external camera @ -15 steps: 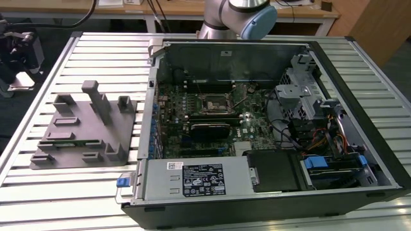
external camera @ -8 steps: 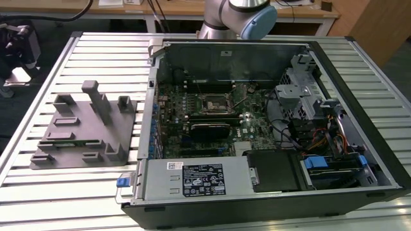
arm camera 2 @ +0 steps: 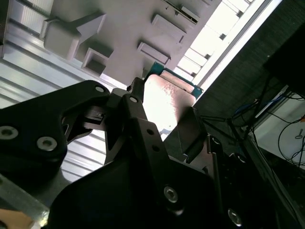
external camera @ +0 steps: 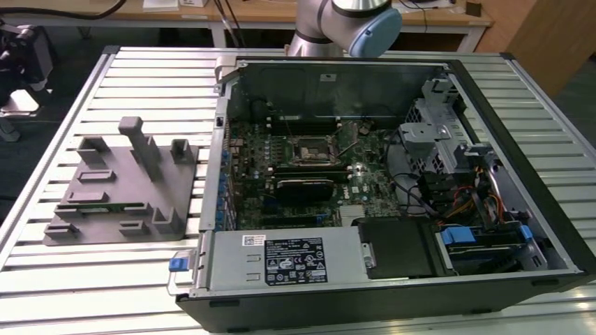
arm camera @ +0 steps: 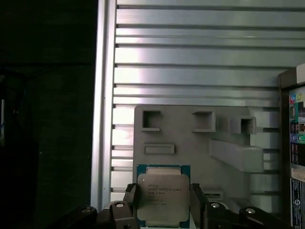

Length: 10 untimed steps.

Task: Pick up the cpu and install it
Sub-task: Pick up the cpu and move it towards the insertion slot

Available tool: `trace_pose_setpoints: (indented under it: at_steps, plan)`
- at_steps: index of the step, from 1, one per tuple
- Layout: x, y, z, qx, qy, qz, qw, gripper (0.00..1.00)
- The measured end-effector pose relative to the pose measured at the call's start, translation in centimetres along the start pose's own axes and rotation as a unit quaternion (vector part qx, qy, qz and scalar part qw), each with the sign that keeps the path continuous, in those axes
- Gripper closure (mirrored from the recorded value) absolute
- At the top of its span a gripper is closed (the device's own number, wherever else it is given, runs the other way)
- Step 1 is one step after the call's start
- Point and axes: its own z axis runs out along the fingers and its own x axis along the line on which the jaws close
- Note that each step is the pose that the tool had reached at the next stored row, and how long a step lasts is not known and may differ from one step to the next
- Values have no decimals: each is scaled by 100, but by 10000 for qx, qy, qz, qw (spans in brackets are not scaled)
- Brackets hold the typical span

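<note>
Gripper (arm camera: 163,206) is clamped on the cpu (arm camera: 163,194), one black finger on each of two opposite edges, and the grey tray (arm camera: 190,138) sits behind it in both wrist views. The chip is basically square (no real long axis to speak of), with its flat metal face turned toward the first wrist camera. It has a pale silver lid with some small print and a green board edge peeking out around it. In the exterior view the tray is at the left on the slatted table (external camera: 139,77). To its right the open pc case (external camera: 373,307) holds the motherboard (external camera: 373,183), with the black-framed socket (external camera: 310,148) mid-board.
</note>
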Motion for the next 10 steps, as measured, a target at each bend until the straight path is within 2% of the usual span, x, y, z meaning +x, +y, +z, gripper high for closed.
trace_pose_setpoints:
  at_steps: [10]
  plan:
    - [2, 14, -171, 0, 0, 0, 10000, 47]
